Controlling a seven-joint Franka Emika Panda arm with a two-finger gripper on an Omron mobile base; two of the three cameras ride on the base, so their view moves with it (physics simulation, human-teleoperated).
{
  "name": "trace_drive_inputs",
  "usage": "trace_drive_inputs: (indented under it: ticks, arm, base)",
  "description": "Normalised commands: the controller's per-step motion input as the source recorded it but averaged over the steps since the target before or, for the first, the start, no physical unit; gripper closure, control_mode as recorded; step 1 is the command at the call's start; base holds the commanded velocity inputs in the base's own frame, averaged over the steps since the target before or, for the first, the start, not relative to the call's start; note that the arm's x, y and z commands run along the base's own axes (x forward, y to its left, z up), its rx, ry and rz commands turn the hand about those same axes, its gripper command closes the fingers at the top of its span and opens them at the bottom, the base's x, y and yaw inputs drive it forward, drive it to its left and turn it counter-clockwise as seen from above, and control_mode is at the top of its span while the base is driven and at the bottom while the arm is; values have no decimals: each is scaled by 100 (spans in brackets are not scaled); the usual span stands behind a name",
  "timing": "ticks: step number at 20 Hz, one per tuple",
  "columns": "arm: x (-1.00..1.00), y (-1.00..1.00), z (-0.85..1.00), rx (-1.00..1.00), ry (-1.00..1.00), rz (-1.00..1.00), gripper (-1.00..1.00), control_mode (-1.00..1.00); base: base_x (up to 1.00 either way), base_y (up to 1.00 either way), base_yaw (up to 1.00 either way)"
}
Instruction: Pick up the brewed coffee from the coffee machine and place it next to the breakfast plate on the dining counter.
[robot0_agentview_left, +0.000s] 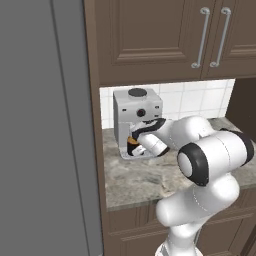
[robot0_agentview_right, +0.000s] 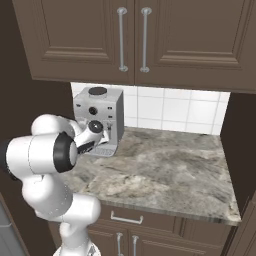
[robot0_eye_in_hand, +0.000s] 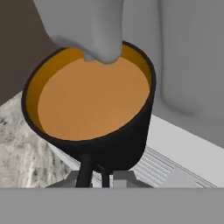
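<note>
**At the coffee machine: mug in the jaws**

Under the coffee machine (robot0_agentview_left: 137, 120) spout, left base view, the gripper (robot0_agentview_left: 134, 143) reaches the brewed coffee (robot0_agentview_left: 132, 144). Right base view: arm before the machine. Hand view: fingers (robot0_eye_in_hand: 84, 171) narrowed on the mug's handle, above the drip tray (robot0_eye_in_hand: 166, 164).

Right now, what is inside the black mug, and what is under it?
The mug is filled almost to the rim with orange-brown coffee. Under it lies the coffee machine's ribbed drip tray. The mug's own body hides its bottom and the tray directly beneath.
</note>
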Motion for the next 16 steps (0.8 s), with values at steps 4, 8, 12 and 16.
trace_drive_inputs:
  ticks: [4,8,12,16]
  arm:
    - [-21,-24,0,-6,0,-7,100,-100]
    - [-38,-31,0,-3,0,-6,100,-100]
    - [-44,-20,0,0,0,-1,100,-100]
    - [-50,-1,9,0,0,0,100,-100]
  base:
    - [0,0,0]
    - [0,0,0]
    - [0,0,0]
    - [0,0,0]
